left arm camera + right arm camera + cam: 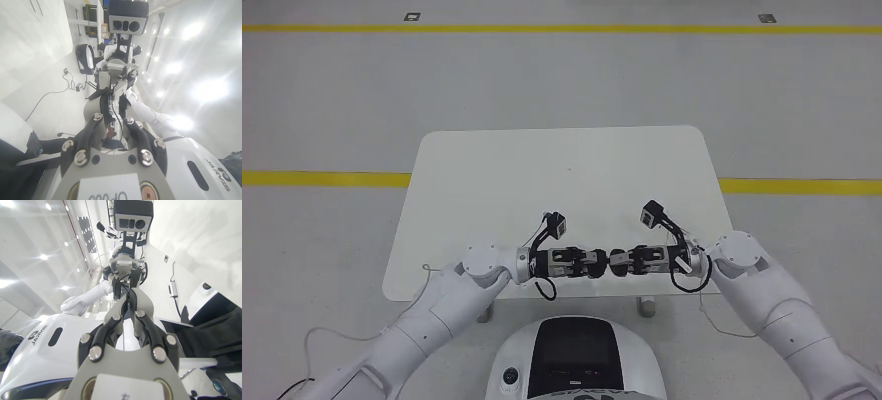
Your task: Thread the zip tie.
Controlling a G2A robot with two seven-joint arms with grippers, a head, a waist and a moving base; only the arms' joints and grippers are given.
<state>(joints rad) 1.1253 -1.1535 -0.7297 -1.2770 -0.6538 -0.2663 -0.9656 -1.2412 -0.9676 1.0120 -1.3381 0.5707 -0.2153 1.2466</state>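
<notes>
We are looking down on a white table with rounded corners (542,170), which is filling the middle of the top view. In the lower middle of that frame, above the near part of the table, two white arms are facing each other tip to tip. The left gripper (113,102) is on the frame's left side and the right gripper (129,294) is on its right.

In the right wrist view, the right gripper's black pads (133,303) are clenching what we are taking for a thin black plastic zip tie (123,332). Its strap is running out from between them toward the left gripper. The left gripper is sitting directly opposite, very near; we cannot tell whether it is grasping anything.

We are judging the step in hand to be the threading itself, with the strap's end being lined up against the tie's head. We cannot make out where that head is lying. The next move is calling for fine alignment, then a short, steady push along the strap's line, with the far end held firm so the strap is not buckling.
</notes>
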